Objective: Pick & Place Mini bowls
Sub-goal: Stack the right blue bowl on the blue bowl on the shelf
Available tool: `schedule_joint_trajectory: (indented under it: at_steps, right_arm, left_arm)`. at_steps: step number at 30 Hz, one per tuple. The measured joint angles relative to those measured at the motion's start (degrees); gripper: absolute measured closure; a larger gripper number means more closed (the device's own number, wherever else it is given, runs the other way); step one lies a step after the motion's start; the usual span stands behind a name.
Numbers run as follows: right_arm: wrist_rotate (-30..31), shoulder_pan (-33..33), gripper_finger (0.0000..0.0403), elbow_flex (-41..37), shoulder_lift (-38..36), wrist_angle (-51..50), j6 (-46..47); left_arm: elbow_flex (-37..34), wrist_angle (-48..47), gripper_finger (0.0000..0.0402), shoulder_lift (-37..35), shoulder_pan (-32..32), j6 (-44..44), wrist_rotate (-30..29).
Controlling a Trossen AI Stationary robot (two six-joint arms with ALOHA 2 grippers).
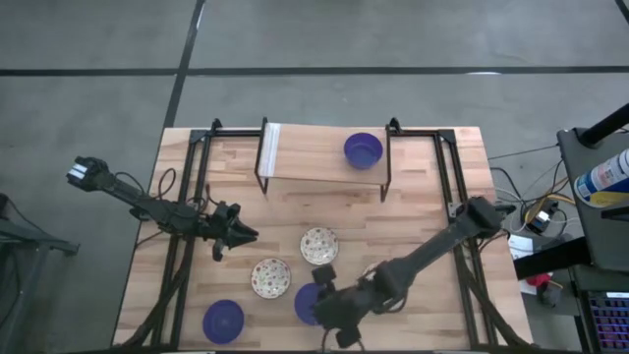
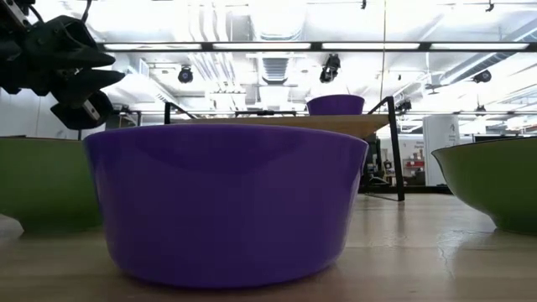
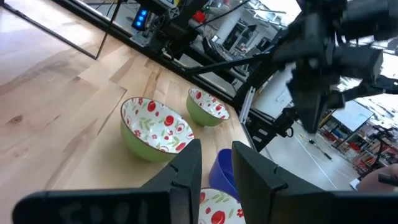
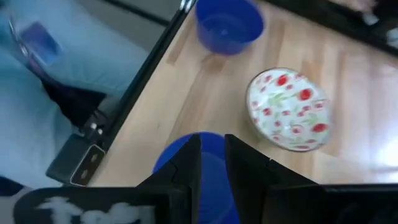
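Hidden: blue bowl [image 1: 307,303] at the front of the counter [image 1: 423,211], half covered by the right gripper [image 1: 329,295].
Right fingers: a narrow gap, hanging over that bowl's rim; touching or not, I cannot tell.
Left gripper [image 1: 244,234]: above the counter left of centre, fingers slightly apart, empty.
Patterned bowls: one [image 1: 319,245] centre, one [image 1: 270,277] beside it.
Other blues: one [image 1: 223,322] front-left, one [image 1: 363,149] on the raised shelf [image 1: 305,157].

Apart from white lettering beginning "Tros" on the right gripper, we find no text, label, brand, number or sign we can read anywhere in these views, whether on the bowls, on the arms or in the room behind
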Motion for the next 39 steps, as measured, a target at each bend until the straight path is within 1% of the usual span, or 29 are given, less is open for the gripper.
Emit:
schedule_joint_trajectory:
  at_steps: [5, 9, 15, 19, 22, 29, 39]
  right_arm:
    - [-0.3, 0.5, 0.0337, 5.8, 6.8, -0.5, 0.8]
    - [-0.5, 1.0, 0.0337, 12.8, 12.0, -5.0, 2.6]
    - [-0.7, 1.9, 0.0337, 23.3, 18.8, -13.3, 12.8]
    - [-1.0, 2.3, 0.0337, 28.8, 23.4, -20.5, 16.5]
    - [-1.1, 2.4, 0.0337, 32.1, 25.8, -23.9, 18.5]
    - [-0.5, 2.3, 0.0337, 33.5, 26.7, -25.7, 20.4]
    - [0.0, 2.3, 0.0337, 31.7, 26.9, -25.7, 22.5]
  left_arm:
    - [0.0, -0.1, 0.0319, 0.0, 0.0, 0.0, 0.0]
    - [0.0, -0.2, 0.0319, 0.0, 0.0, -0.1, 0.0]
    - [0.0, -0.4, 0.0319, 0.0, 0.0, -0.4, 0.4]
    - [0.0, -0.4, 0.0319, 0.0, 0.0, -0.5, 0.3]
    - [0.0, -0.4, 0.0319, 0.0, 0.0, -0.5, 0.4]
    - [0.0, -0.4, 0.0319, 0.0, 0.0, -0.7, 0.4]
    - [0.0, -0.4, 0.0319, 0.0, 0.0, -0.8, 0.4]
